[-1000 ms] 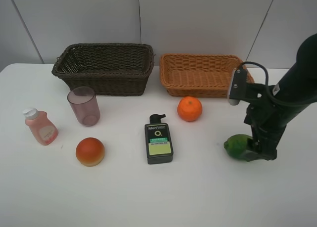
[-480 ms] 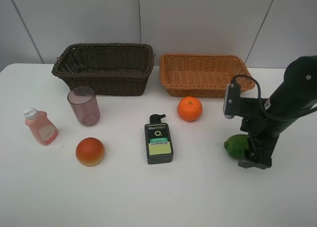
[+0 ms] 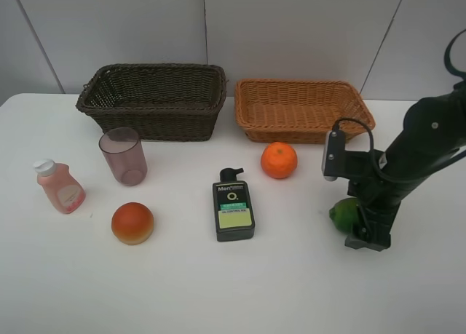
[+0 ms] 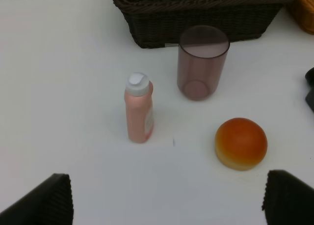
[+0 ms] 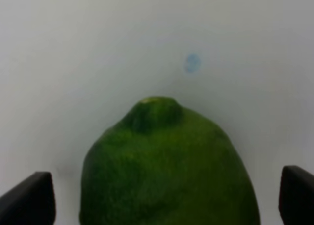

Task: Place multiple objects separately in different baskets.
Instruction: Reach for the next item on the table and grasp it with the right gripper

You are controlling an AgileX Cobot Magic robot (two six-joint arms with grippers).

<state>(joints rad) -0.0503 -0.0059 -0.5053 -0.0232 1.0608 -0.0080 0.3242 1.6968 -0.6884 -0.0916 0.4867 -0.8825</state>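
The green lime (image 3: pixel 342 212) lies on the table at the right. My right gripper (image 3: pixel 363 233) is open and low at the table, one finger on each side of the lime; in the right wrist view the lime (image 5: pixel 169 171) fills the space between the fingertips (image 5: pixel 27 198) without touching them. The tangerine (image 3: pixel 279 160), dark pump bottle (image 3: pixel 233 207), red-orange fruit (image 3: pixel 132 223), purple cup (image 3: pixel 123 156) and pink bottle (image 3: pixel 60 186) stand on the table. The dark brown basket (image 3: pixel 153 123) and tan basket (image 3: pixel 291 134) stand at the back. My left gripper (image 4: pixel 164 200) is open and empty.
The white table (image 3: pixel 218 290) has its left edge near the pink bottle. A pale wall rises behind the baskets. The left wrist view shows the pink bottle (image 4: pixel 139 109), cup (image 4: pixel 202 62), red-orange fruit (image 4: pixel 241 143) and dark basket (image 4: pixel 196 19).
My right arm has lowered and shifted a little left, bringing the open gripper down around the lime. The other objects have not moved.
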